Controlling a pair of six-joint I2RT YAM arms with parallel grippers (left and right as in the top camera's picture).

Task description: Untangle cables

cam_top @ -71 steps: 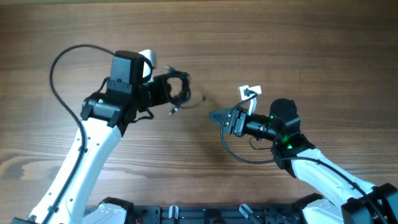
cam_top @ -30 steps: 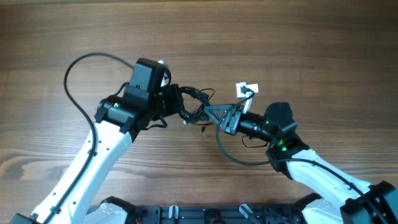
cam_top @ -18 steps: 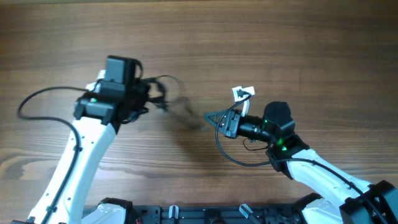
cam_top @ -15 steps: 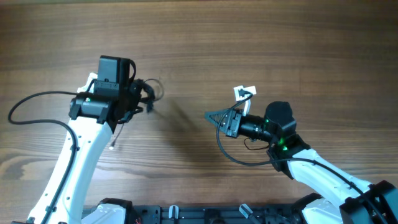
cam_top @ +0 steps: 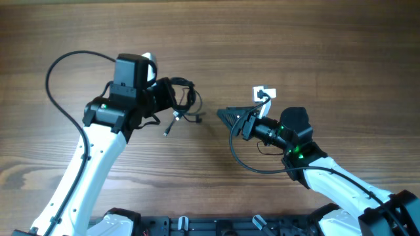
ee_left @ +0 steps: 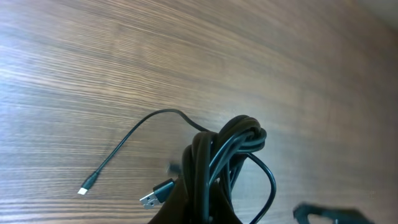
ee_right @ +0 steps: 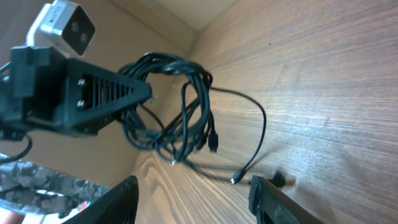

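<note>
- Left gripper (cam_top: 165,97): clamped tight on the bunched cables (cam_top: 187,99); one thin plug end trails toward the table (cam_top: 295,52).
- Right gripper (cam_top: 226,118): jaws parted, holding nothing, near the bundle.

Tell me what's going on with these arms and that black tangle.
The left tool is shut on a bunch of thin black cables. They are knotted in loops, with a couple of plug ends trailing loose over the wooden table. The right tool stands open a little way off, facing the bundle and holding nothing. The untangling is not yet done.
</note>
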